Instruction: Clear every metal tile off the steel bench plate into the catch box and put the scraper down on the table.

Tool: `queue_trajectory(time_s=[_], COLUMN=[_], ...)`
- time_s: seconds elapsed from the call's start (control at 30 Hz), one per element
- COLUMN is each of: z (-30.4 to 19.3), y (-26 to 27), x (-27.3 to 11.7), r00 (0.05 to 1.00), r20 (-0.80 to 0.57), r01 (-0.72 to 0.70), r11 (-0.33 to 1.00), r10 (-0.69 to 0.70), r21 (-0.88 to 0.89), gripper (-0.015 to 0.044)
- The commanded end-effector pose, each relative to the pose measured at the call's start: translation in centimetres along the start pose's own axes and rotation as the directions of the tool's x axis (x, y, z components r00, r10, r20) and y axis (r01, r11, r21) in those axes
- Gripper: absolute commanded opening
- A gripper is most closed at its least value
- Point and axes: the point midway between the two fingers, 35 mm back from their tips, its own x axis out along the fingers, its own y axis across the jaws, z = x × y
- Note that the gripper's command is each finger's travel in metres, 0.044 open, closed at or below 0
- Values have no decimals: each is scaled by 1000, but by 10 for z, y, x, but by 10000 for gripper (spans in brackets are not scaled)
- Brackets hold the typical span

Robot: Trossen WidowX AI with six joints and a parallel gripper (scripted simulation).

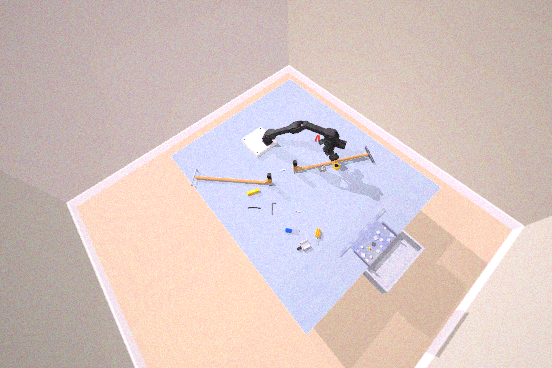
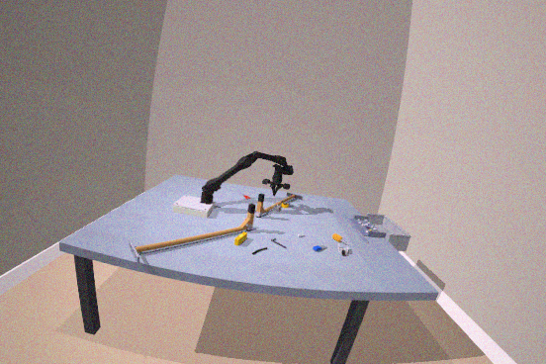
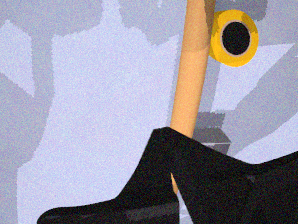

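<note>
My gripper (image 1: 333,157) (image 2: 274,194) (image 3: 161,135) is shut with nothing in it, above the handle of one long scraper (image 1: 315,166) (image 2: 278,205) (image 3: 191,85). This scraper lies on the table with a dark blade at its far end and a black-topped upright grip at its near end. A second long scraper (image 1: 230,180) (image 2: 193,238), with a thin pale blade, lies nearer the table's left side. The steel bench plate (image 1: 366,240) stands at the table's right edge and bears several small tiles, mostly pale, one dark (image 1: 374,244). The catch box (image 1: 387,288) (image 2: 400,239) adjoins its outer end.
A yellow tape roll (image 1: 336,166) (image 2: 285,205) (image 3: 215,50) lies right beside the nearer handle. A yellow block (image 1: 253,192) (image 2: 240,238), an orange-handled tool (image 1: 318,233) (image 2: 337,237), a blue item (image 1: 288,230) (image 2: 318,248) and a hex key (image 1: 273,209) lie around mid-table. A red item (image 1: 317,138) (image 2: 246,197) lies near the arm.
</note>
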Motion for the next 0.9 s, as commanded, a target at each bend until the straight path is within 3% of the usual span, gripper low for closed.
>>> queue_trajectory(time_s=[0.0,0.3,0.87], z=[4,4,8], y=[13,30,27], x=[-26,-47,-19], r00=[1000,1000,1000], r20=[15,16,16], r01=[16,15,15], r11=[998,990,987], r10=[-17,-17,-18], r21=[62,142,160], gripper=[0,0,0])
